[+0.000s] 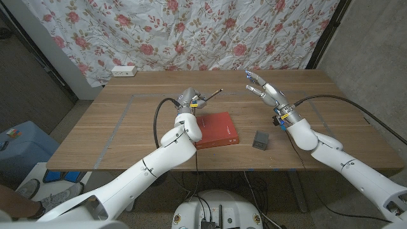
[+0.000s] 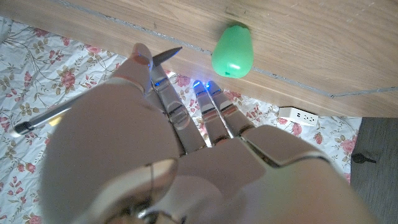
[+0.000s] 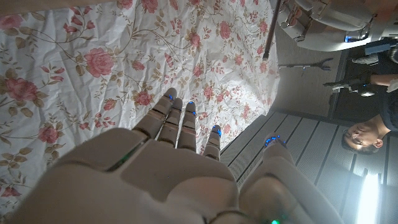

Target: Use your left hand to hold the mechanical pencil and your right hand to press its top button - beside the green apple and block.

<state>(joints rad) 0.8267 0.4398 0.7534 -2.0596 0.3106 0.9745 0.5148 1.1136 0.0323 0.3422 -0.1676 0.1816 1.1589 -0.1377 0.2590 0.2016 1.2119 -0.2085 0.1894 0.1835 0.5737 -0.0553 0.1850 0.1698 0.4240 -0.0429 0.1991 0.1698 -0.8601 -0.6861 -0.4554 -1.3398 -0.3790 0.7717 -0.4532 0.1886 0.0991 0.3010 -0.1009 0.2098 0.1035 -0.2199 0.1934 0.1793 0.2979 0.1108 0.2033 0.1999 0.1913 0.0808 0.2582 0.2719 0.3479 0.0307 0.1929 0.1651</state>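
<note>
My left hand [image 1: 188, 100] is raised over the middle of the table and grips the mechanical pencil [image 1: 213, 95]. One end of the pencil sticks out toward my right hand. In the left wrist view the pencil's silver shaft [image 2: 43, 118] crosses behind my left hand [image 2: 155, 143], and its dark pointed tip shows past the fingers. The green apple [image 2: 232, 51] lies on the table beyond those fingers. A small dark grey block [image 1: 261, 140] sits near the front edge. My right hand [image 1: 266, 91] hovers open, fingers spread, a short way right of the pencil, and the right hand [image 3: 161, 168] holds nothing.
A flat red book [image 1: 216, 130] lies just in front of my left hand. A white power strip [image 1: 124, 71] sits at the table's back left edge, and a floral curtain [image 1: 210, 32] hangs behind. A person [image 3: 364, 134] shows in the right wrist view.
</note>
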